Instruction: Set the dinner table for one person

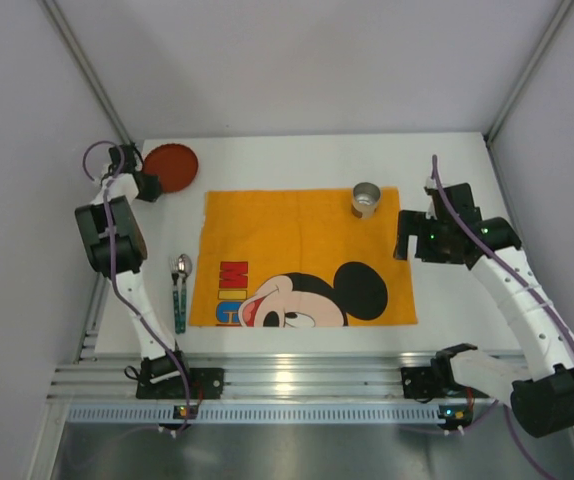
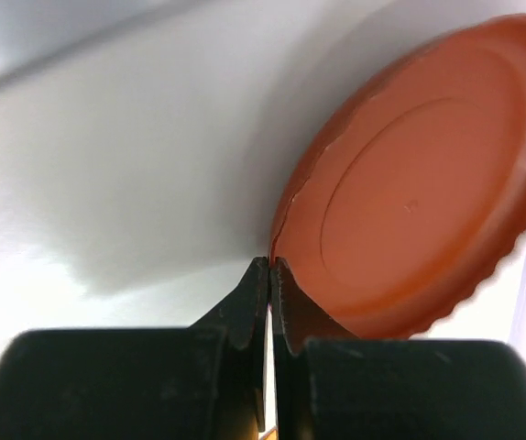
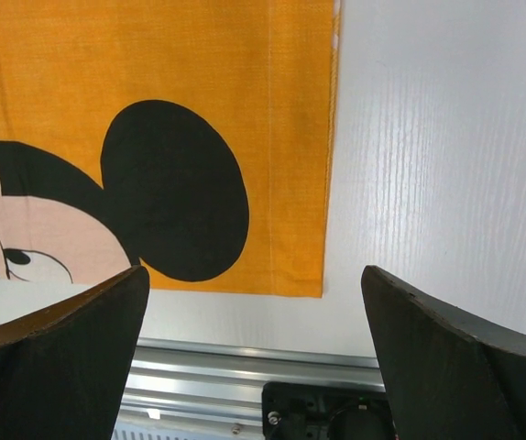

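Left arm (image 1: 137,310): white tubular links, bulky black joint housings, black base block. Purple cable (image 1: 114,255) follows links, loops free near wrist.
Right arm (image 1: 522,300): same build, white links and black joints. Second purple cable (image 1: 437,185) along its upper side. Green lights (image 1: 433,238) on black wrist block.
Small coloured base lights (image 1: 180,411) under both arms.
Left gripper (image 2: 269,266): matte black fingers, tapering to thin tips, inner edges finely toothed.
Right gripper (image 3: 255,271): matte black fingers (image 3: 57,353), broad, wedge-shaped, pointed tips.
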Controlling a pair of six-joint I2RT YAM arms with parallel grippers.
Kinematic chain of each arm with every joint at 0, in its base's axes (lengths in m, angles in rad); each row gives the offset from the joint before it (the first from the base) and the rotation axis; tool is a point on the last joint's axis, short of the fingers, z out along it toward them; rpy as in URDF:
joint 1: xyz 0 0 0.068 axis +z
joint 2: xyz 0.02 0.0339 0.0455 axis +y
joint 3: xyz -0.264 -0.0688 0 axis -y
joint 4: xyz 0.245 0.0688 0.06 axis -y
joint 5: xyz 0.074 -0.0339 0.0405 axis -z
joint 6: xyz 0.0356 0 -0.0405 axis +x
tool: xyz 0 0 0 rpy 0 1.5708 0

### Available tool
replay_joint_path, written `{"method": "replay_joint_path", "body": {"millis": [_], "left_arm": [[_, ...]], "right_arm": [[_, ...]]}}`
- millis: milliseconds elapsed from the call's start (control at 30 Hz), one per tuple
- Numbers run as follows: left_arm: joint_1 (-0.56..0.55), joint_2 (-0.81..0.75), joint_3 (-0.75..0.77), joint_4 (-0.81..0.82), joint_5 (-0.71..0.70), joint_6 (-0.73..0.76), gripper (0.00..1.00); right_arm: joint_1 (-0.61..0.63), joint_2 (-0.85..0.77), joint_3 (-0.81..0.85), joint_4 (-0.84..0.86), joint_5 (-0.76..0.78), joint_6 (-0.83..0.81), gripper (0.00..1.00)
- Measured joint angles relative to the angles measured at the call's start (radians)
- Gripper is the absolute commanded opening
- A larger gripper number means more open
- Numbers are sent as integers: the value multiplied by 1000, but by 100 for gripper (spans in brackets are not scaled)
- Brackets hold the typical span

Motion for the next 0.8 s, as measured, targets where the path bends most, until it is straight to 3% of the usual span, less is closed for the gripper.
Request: {"method": "replay_joint_path", "body": {"millis": [233,400,633,800], "left_arm": [[-116,44,131,-9,169,161,0],[-303,32,171,-36,210,294,0],[-590,-72,1,-94,245,449,0],[-631,-188,-191,-144,242,540,0]], "right_arm": [[-5,-23,0,0,2,0,100],[-8,-61,-11,6,-6,2,100],[-9,-95,-67,14,-37,17,100],[-9,-121,-106,18,-63,32,100]]}}
